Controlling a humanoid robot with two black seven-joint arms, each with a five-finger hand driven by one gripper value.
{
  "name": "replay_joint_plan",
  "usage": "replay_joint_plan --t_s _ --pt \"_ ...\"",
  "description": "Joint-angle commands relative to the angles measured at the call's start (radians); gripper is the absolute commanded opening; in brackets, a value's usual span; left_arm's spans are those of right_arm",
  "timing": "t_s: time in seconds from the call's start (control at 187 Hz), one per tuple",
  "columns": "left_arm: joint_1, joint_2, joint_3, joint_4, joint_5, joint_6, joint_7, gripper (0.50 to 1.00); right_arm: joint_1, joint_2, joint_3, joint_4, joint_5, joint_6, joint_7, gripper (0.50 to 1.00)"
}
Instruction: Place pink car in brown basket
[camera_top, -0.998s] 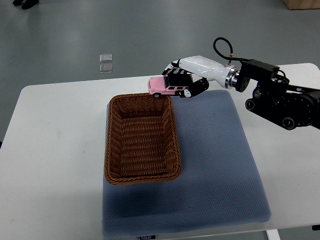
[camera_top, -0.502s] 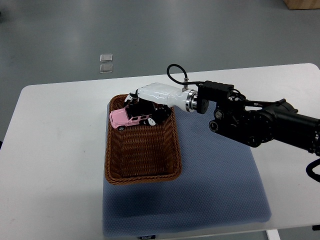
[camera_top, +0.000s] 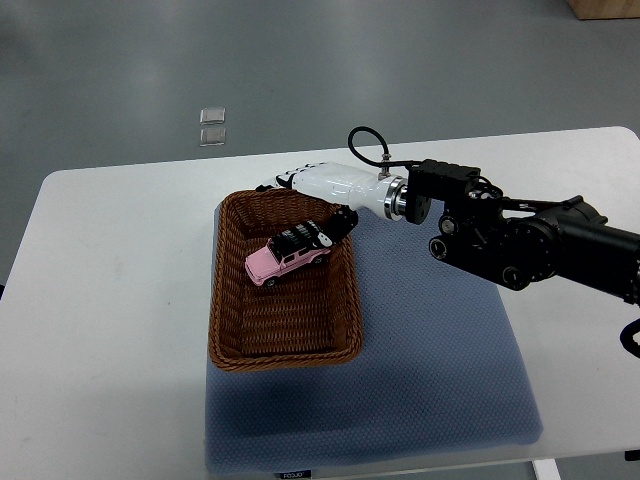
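The pink car (camera_top: 284, 260) lies slanted on the floor of the brown wicker basket (camera_top: 226, 300), in its far half. My right hand (camera_top: 304, 208), white with black fingertips, reaches in from the right over the basket's far rim. Its fingers are spread: some stretch along the far rim (camera_top: 275, 184), and one black finger (camera_top: 318, 229) still reaches down to the car's roof. The hand no longer encloses the car. The left arm is not in the picture.
The basket stands on the left part of a blue-grey mat (camera_top: 440, 350) on a white table (camera_top: 110, 300). My right forearm (camera_top: 520, 245), black and bulky, crosses the mat's far right. Two small clear packets (camera_top: 211, 127) lie on the floor beyond the table.
The hand carried the car from beyond the far rim into the basket. Now the car lies lower on the basket floor and the fingers have spread and drawn back toward the rim.
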Motion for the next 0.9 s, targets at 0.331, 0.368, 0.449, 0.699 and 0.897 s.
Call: replay_joint_plan --t_s 0.331,0.368,0.449,0.699,0.897 --pt "0.0 0.0 0.0 0.0 0.0 0.0 0.0 1.0 -0.168 -0.044 0.375 -0.211 0.684 -0.014 -0.014 0.905" --pt "0.0 0.0 0.0 0.0 0.0 0.0 0.0 1.0 -0.182 -0.053 0.385 -0.226 0.755 -0.011 -0.014 0.905" --pt "0.0 0.0 0.0 0.0 0.0 0.0 0.0 1.0 -0.216 -0.072 0.405 -0.237 0.924 -0.014 -0.014 0.905" --pt "0.0 0.0 0.001 -0.001 0.0 0.0 0.0 1.0 -0.283 -0.087 0.413 -0.24 1.186 -0.024 -0.012 0.905" --pt "0.0 0.0 0.003 -0.001 0.0 0.0 0.0 1.0 -0.287 -0.085 0.418 -0.24 1.186 -0.018 0.0 0.915"
